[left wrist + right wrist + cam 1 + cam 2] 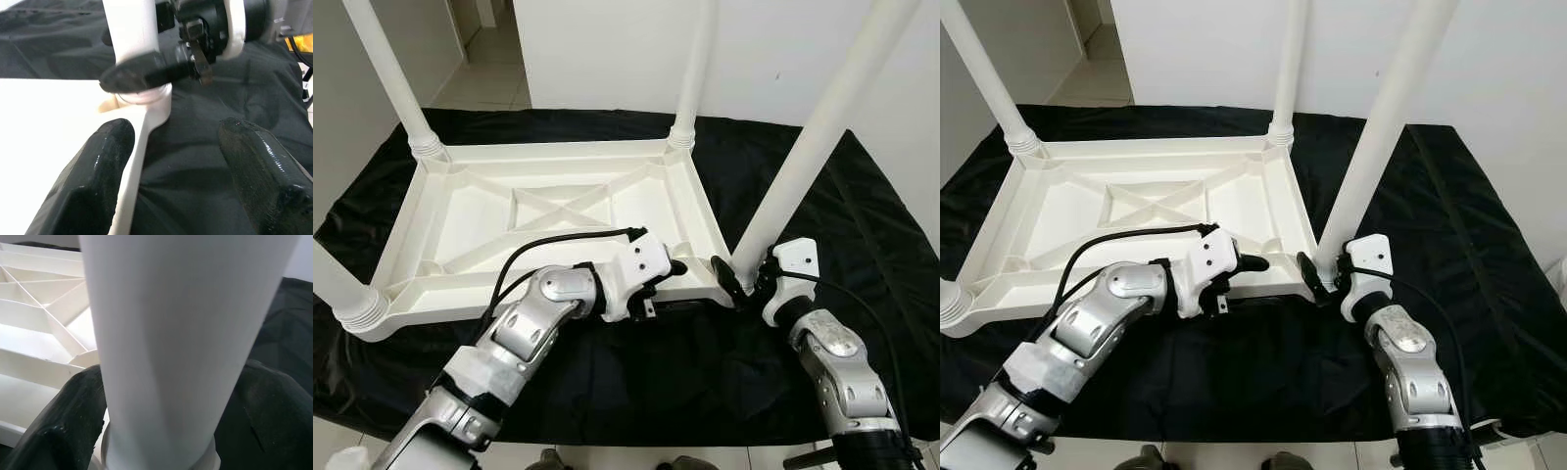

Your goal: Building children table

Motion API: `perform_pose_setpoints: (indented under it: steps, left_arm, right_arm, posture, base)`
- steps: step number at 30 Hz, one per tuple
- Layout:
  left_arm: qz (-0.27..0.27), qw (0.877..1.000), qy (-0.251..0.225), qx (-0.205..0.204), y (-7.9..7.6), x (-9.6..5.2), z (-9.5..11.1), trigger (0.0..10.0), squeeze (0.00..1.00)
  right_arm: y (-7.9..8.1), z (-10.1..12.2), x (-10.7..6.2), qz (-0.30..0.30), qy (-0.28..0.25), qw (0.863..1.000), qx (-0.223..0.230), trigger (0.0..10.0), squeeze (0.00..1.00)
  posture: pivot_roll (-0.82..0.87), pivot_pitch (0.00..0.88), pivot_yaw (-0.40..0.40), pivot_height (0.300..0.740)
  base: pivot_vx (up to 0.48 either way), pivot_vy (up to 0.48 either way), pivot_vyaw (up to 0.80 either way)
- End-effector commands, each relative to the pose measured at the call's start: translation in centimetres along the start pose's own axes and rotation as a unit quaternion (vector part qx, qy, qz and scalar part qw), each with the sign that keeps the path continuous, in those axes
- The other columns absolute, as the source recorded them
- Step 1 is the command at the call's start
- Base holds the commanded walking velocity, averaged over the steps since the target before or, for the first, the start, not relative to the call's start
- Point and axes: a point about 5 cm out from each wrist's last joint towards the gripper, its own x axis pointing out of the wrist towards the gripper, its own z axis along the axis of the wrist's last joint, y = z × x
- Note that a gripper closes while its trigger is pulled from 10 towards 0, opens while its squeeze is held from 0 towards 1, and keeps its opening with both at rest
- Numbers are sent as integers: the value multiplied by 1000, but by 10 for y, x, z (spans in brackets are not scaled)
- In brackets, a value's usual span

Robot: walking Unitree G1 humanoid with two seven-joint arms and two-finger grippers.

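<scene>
No legible text, labels, brand marks, numbers or signs anywhere in these views. The white plastic surfaces and the black cloth are plain and unmarked as far as can be seen. The robot's casings likewise carry no readable lettering.
</scene>
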Motion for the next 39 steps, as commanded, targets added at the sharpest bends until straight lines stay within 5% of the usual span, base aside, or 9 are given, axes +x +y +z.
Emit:
perform_pose_setpoints:
  steps: [1,10,12,23,24,26,27,39]
  left_arm:
    - [-45,999,0,2,-9,0,1,10000,0]
    - [-57,998,1,2,-12,-1,2,10000,0]
    - [-58,998,2,4,-13,-1,2,10000,0]
    - [-49,999,-1,-1,-15,1,3,10000,0]
    - [-43,999,-3,-2,-14,2,3,10000,0]
    - [-38,999,-6,-3,-13,2,3,10000,0]
    - [-35,999,-6,-6,-12,3,3,10000,0]
    - [-12,1000,-8,-17,-7,6,3,10000,0]
  right_arm:
    - [-5,3,2,16,-15,1000,-1,10000,0]
    - [-9,4,8,33,-25,999,5,10000,0]
    - [-9,1,11,43,-22,999,9,0,0]
    - [-3,-9,10,56,-15,998,23,0,0]
    - [-2,-11,9,45,-12,999,21,8863,0]
    - [-1,-12,8,33,-9,999,17,8863,0]
    - [3,-14,8,27,-2,1000,14,10000,0]
    - [9,-18,6,-99,26,994,29,10000,0]
  posture:
    - [-29,0,-6,740]
    - [-25,0,-6,740]
    - [-17,0,-12,740]
    - [-24,0,-12,740]
    - [-24,0,-12,740]
    - [-24,0,-11,740]
    - [-25,0,-10,740]
    - [-44,0,7,740]
  base:
    - [0,0,0]
    - [0,0,0]
    - [0,0,0]
    - [0,0,0]
    - [0,0,0]
    - [0,0,0]
    - [0,0,0]
    - [0,0,0]
